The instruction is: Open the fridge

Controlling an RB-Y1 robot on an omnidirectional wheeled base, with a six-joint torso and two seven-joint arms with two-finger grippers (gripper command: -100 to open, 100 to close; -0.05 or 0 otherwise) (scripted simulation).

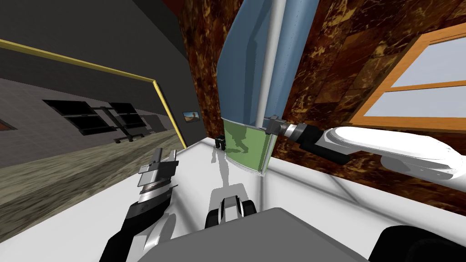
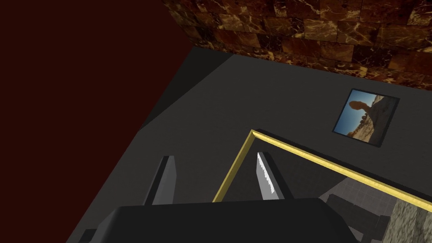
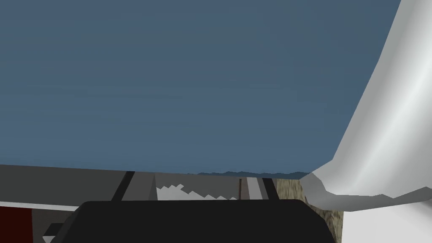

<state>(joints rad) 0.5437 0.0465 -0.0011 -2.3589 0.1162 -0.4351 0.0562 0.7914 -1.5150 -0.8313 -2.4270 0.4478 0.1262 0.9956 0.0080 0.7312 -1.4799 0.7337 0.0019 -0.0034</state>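
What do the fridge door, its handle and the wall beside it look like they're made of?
Fridge door: smooth blue-grey panel, matte, perhaps painted metal; the look leaves it open. Handle: light grey bar with a soft sheen, possibly metal. Wall: glossy brown veined blocks, like marble tile.

A dark brown marbled stone-block wall (image 1: 205,68) carries an orange wooden-framed window (image 1: 423,85) with pale panes. It meets a plain dark grey wall (image 1: 91,50), which bears a small framed desert picture (image 2: 365,117) beside a yellow-trimmed opening (image 1: 161,102). The smooth white floor (image 1: 318,195) gives way there to mottled olive-beige flooring (image 1: 68,173), with 4 black rectangular panels (image 1: 77,116) beyond.
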